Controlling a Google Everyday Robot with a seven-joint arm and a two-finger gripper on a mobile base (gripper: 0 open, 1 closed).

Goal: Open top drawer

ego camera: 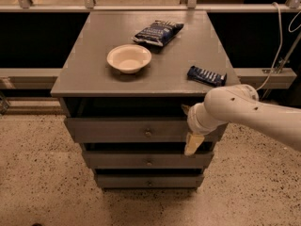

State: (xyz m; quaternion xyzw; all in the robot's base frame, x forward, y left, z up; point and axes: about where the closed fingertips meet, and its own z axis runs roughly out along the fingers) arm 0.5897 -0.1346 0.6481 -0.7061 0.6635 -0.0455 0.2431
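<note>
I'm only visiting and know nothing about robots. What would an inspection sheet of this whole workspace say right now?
Surface: grey cabinet top, level.
Job's things: top drawer, barely out if at all; its centre knob has nothing on it.
Clutter: cream bowl, dark snack bag, blue wrapped bar, all on the top.
Grippers: gripper at the drawer front's right end, right of the knob.
Cables: pale cable at far right.
Surroundings: two lower drawers, speckled floor.

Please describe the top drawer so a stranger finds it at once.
On the grey cabinet holding a bowl, three drawer fronts are stacked. The top drawer is uppermost, the white pincer at its right end. It is wider and taller than both below.
</note>
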